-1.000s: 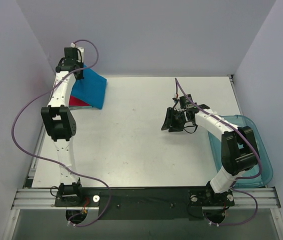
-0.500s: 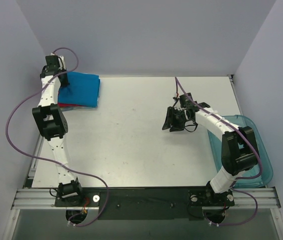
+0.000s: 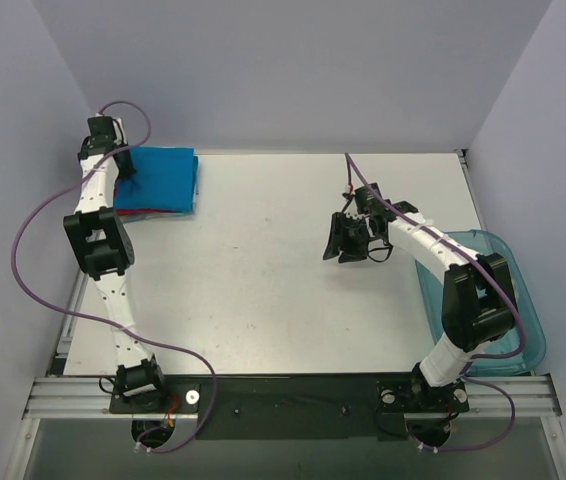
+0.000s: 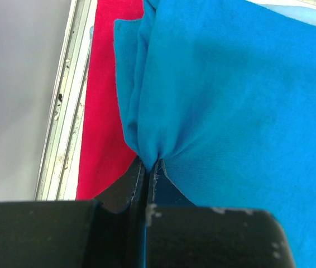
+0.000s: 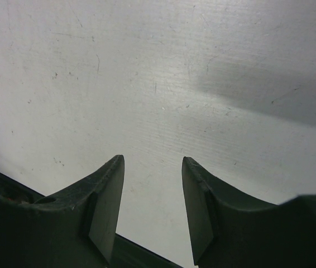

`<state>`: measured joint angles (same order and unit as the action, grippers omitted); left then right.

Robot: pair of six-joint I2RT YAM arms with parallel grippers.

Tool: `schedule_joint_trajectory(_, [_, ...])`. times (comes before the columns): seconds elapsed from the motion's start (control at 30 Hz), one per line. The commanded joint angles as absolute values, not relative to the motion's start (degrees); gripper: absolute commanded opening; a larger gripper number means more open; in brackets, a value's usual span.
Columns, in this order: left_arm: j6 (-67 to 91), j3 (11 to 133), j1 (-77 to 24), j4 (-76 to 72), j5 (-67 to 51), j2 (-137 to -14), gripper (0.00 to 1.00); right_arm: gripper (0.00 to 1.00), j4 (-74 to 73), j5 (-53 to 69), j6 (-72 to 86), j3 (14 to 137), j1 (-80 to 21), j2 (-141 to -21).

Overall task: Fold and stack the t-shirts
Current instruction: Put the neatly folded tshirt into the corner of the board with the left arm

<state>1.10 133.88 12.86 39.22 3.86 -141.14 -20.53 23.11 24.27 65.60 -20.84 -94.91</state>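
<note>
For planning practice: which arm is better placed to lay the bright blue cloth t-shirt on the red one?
Left: the left gripper pinches the bright blue cloth t-shirt over the red cloth t-shirt; right gripper is open, far off.

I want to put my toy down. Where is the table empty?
The table is bare in its middle, between the blue t-shirt and the right tool. Crowded: the far left corner, where the left tool pinches it over a red t-shirt, and the right edge, with the bin.
</note>
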Motion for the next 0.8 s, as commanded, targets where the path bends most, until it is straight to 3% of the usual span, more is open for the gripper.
schedule_joint_trajectory(0.0, [1.9,135.9,14.7,37.4,7.1,-140.7,0.00,0.41,-23.0,21.4,23.8,67.9,-21.5,-93.6])
schedule_joint_trajectory(0.3, [1.1,132.4,14.8,36.1,9.8,-139.9,0.00,0.42,-23.0,21.1,23.5,66.9,-22.1,-92.9])
schedule_joint_trajectory(0.33, [0.7,132.3,14.9,36.3,10.3,-140.3,0.06,0.42,-23.0,20.9,23.3,66.8,-22.1,-92.8])
schedule_joint_trajectory(0.37, [0.4,132.1,14.9,36.4,11.2,-140.3,0.21,0.43,-23.0,20.7,23.4,66.6,-22.1,-92.6])
schedule_joint_trajectory(0.4, [0.3,131.9,14.8,36.4,11.9,-140.3,0.43,0.43,-23.0,20.6,23.4,66.5,-22.1,-92.4])
schedule_joint_trajectory(0.47, [-1.4,131.8,14.9,36.1,14.2,-139.9,0.64,0.43,-23.0,20.4,23.3,66.4,-22.1,-92.3])
schedule_joint_trajectory(0.53, [-3.5,131.8,14.7,35.6,16.5,-139.0,0.70,0.43,-23.0,20.5,23.1,66.4,-22.1,-92.1])
schedule_joint_trajectory(0.77, [-8.9,131.5,14.7,35.5,18.5,-133.2,0.78,0.43,-23.0,19.7,21.9,66.9,-22.1,-90.0])
